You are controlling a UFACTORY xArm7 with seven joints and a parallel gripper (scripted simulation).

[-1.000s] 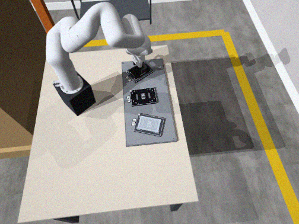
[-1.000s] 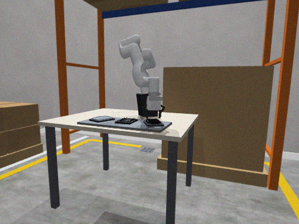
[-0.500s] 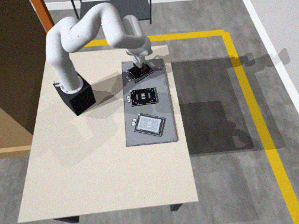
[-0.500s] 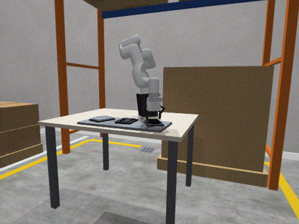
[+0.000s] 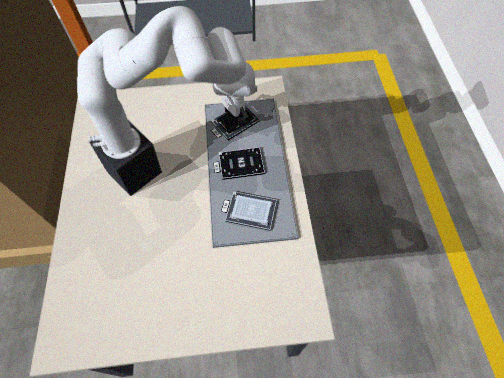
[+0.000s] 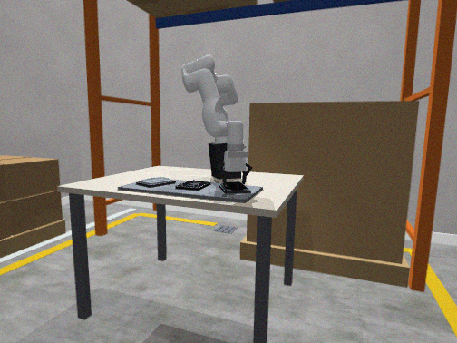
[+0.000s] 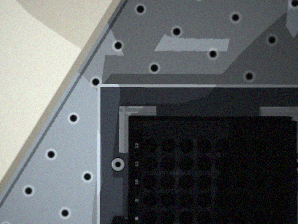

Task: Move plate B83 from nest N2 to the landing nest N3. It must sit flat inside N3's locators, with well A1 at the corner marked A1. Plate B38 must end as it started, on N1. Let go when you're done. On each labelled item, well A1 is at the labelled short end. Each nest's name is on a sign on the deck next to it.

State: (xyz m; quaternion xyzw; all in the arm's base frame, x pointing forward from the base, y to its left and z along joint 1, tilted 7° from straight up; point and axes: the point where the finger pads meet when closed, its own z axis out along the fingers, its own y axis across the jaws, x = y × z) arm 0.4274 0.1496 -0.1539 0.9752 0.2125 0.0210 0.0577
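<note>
A dark well plate [image 5: 236,122] sits in the far nest of the grey deck; its label is too small to read. My gripper [image 5: 234,111] hangs straight down just above this plate, open and empty. In the wrist view the plate [image 7: 210,170] fills the lower right, inside the nest's pale corner locators [image 7: 125,125]; my fingers are out of that view. The middle nest [image 5: 242,162], marked N3, is black and empty. A light-coloured plate [image 5: 251,210] sits in the near nest. In the side view my gripper [image 6: 236,179] stands low over the dark plate [image 6: 235,186].
The deck is perforated and lies along the table's right side. Small signs [image 5: 217,167] stand left of each nest. The arm's black base [image 5: 127,167] is at the table's left. A large cardboard box [image 6: 331,181] stands behind the table.
</note>
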